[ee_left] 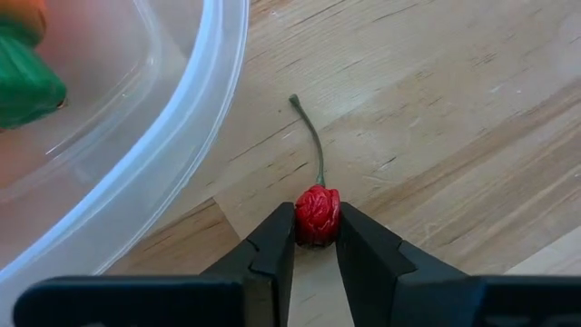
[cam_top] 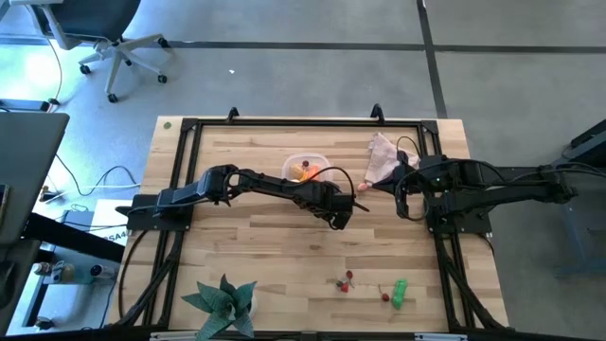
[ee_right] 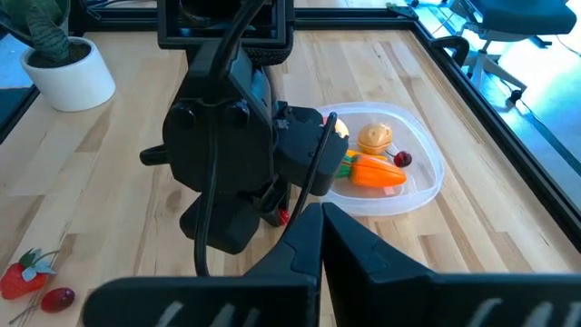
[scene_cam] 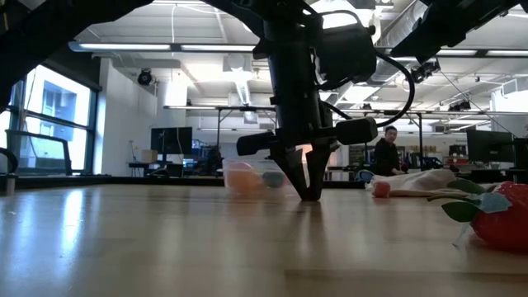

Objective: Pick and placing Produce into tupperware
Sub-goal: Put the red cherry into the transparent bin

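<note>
The left hand (ee_left: 316, 238) grasps a red chili (ee_left: 317, 214) on the bench (cam_top: 284, 256) near its middle, beside the clear tupperware (cam_top: 307, 169), presumably to lift it in, while the right hand (ee_right: 320, 238) waits clenched near the right edge.

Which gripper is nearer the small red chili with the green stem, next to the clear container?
Left. The left gripper has its fingers closed on the red chili beside the tupperware. The right gripper waits shut, farther off toward the table's right side.
</note>
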Motion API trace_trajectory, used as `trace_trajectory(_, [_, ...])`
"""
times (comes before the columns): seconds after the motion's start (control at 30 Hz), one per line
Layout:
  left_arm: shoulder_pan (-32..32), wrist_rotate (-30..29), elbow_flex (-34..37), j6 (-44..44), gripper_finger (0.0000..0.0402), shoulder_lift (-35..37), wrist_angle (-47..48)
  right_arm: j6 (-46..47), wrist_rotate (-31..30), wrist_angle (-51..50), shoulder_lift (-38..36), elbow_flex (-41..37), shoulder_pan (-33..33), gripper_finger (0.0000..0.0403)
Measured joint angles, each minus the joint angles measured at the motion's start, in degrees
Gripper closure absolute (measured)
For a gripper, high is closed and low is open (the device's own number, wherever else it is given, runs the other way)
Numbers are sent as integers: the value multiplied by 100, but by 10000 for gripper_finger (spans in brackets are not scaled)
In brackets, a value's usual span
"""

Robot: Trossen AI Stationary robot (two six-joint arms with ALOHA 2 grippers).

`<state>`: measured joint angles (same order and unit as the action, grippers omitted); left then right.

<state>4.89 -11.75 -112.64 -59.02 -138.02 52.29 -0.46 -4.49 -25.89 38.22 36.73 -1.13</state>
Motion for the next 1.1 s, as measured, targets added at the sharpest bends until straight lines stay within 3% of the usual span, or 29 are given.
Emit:
trace_trajectory(0.17, [0,9,-53,-18,332,-13,52,1,0,2,0,0,-1,402])
trace_trajectory(0.3, [0,74,-554,-103,332,-74,629,0,0,0,0,0,1,402])
trace_trajectory(0.57, [31,-684,-1835,-234,332,-26,2004,0,0,0,1,0,-1,402])
trace_trajectory(0.7, [258,-777,-2203,-313,332,52,2463,1,0,0,0,0,1,402])
trace_trajectory(1.1, [1784,524,-2051,102,332,377,3146,1,0,-12,2,0,0,402])
